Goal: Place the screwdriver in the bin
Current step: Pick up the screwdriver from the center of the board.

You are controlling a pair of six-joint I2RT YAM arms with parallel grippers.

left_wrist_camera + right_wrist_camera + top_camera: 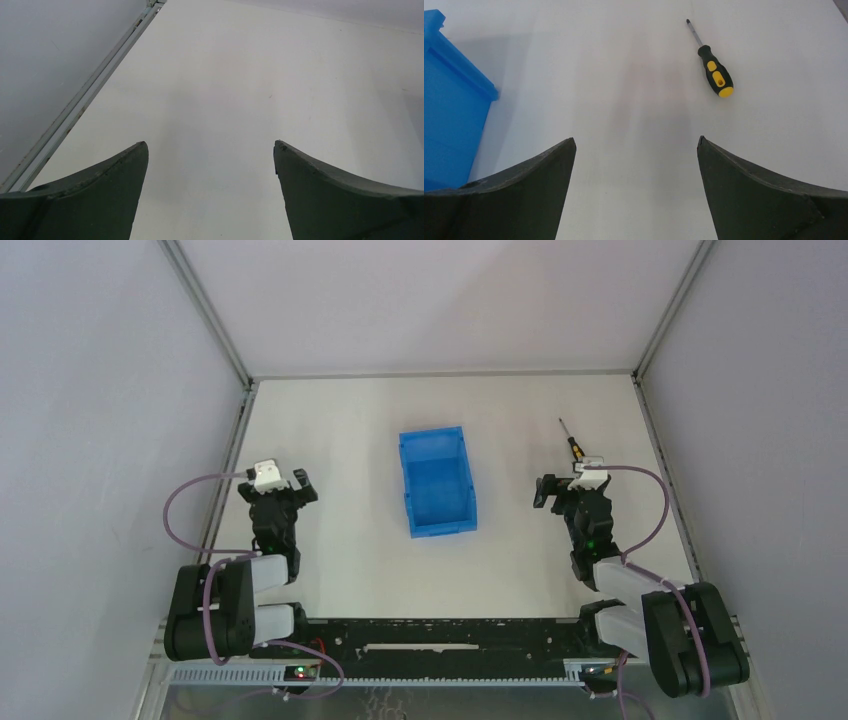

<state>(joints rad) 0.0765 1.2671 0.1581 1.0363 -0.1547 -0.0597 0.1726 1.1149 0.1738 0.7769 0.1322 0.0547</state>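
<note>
A: Arm poses?

B: Both arms are folded low, with the elbows back near the bases and the forearms reaching forward. The right gripper is angled down at the table. Its jaws are spread wide and hold nothing. The left gripper is posed the same way, also wide apart with bare table between its fingers.

A: Screwdriver?

B: The screwdriver lies flat on the table, near and ahead of the right gripper, slightly to its right. The handle end points toward the gripper and the tip points away. Nothing touches it.

A: Bin?

B: The bin sits to the right gripper's left, well apart from it. From overhead, only its blue floor shows inside.
</note>
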